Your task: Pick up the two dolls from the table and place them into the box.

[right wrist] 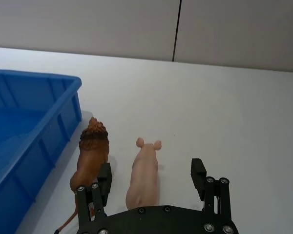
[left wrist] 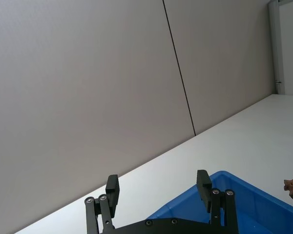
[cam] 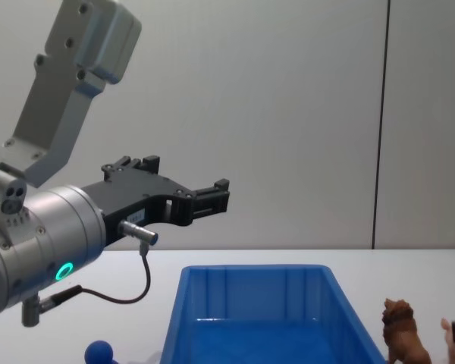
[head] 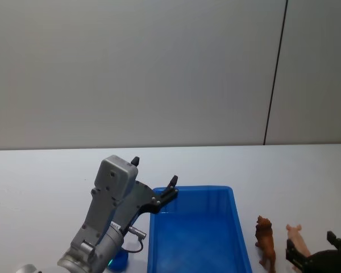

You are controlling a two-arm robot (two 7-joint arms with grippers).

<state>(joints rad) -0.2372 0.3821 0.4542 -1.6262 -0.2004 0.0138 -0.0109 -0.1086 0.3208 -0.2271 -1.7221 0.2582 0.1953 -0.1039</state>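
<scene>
Head view: white table (head: 40,170) carries the blue box (head: 207,188) at its near edge. The left gripper (head: 154,170) hangs above the box's far-left corner, fingers apart, empty. Right wrist view: the right gripper (right wrist: 151,165) is spread beside the box's right wall, the lion doll (right wrist: 92,151) just outside one finger, the pig doll (right wrist: 144,170) between both. Chest view adds a small blue ball (cam: 100,353) left of the box.

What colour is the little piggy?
The pig is pale pink, clearest in the right wrist view.
</scene>
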